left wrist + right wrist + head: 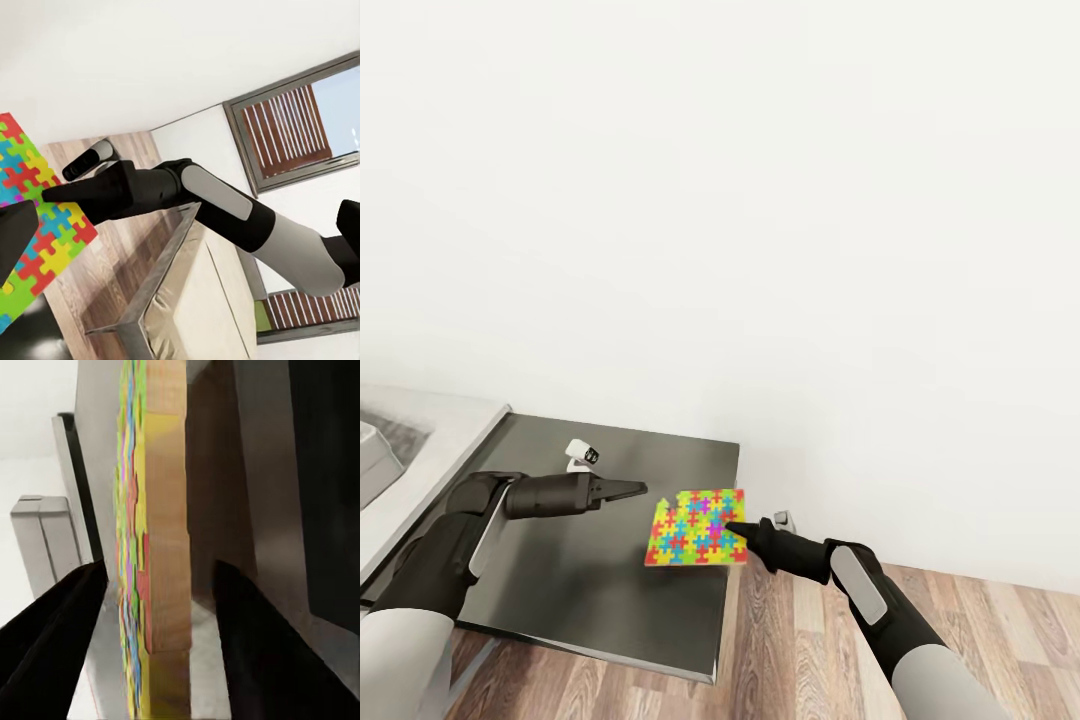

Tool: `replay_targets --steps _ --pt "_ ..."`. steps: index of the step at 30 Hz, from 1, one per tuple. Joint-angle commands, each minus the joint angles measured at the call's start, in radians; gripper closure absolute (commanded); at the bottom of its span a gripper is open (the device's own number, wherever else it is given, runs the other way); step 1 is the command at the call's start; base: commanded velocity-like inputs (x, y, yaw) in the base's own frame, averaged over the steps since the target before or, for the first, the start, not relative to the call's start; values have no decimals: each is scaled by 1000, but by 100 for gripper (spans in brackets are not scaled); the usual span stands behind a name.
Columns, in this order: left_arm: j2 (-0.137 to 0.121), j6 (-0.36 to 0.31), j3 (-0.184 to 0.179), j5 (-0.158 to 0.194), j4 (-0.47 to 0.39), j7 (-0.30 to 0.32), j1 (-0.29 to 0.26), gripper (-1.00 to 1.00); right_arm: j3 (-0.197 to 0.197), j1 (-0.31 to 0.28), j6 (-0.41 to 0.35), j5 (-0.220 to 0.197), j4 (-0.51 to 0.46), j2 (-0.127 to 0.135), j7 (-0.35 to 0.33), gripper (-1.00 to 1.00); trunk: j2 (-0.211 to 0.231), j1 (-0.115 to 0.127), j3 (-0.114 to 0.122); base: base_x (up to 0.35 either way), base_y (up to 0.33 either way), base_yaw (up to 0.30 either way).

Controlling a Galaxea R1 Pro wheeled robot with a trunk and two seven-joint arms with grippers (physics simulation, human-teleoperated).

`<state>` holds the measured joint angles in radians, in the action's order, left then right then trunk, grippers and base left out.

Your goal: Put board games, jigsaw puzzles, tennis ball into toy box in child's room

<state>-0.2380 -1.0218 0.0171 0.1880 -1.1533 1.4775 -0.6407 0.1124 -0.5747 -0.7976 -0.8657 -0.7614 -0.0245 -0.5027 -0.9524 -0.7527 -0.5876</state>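
Right now the right gripper (732,528) is open around the edge of one jigsaw puzzle (696,527), at the side facing the arm. In the right wrist view its fingers (56,637) are standing on both sides of the thin board (154,540), open, with a gap between each finger and the board. The puzzle is reaching flat over the outer edge of a dark tabletop (600,580), partly above the wooden floor (800,650); whether it is touching the tabletop I cannot tell.

The left gripper (638,490) is pointing toward the puzzle from the other side, near it but apart. Its fingers are wide open and are holding nothing.

The puzzle seems light and stiff, with a wooden-looking back, so it should keep its shape when carried. It is thin, however, and gripped only at one edge it may swing or slip, so a deeper hold at the middle of an edge looks safer. A pale tabletop (430,440) is showing at the left.
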Motion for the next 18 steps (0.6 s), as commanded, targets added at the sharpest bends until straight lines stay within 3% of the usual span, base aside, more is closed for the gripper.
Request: replay_targets --steps 1,18 --pt "-1 -11 0 2 0 3 0 -100 0 -1 -2 8 1 0 -1 100 -1 0 -1 0 0 0" --pt "0 -21 1 0 -3 4 -2 -100 -2 -1 1 13 -2 2 8 100 111 61 49 0 0 0"
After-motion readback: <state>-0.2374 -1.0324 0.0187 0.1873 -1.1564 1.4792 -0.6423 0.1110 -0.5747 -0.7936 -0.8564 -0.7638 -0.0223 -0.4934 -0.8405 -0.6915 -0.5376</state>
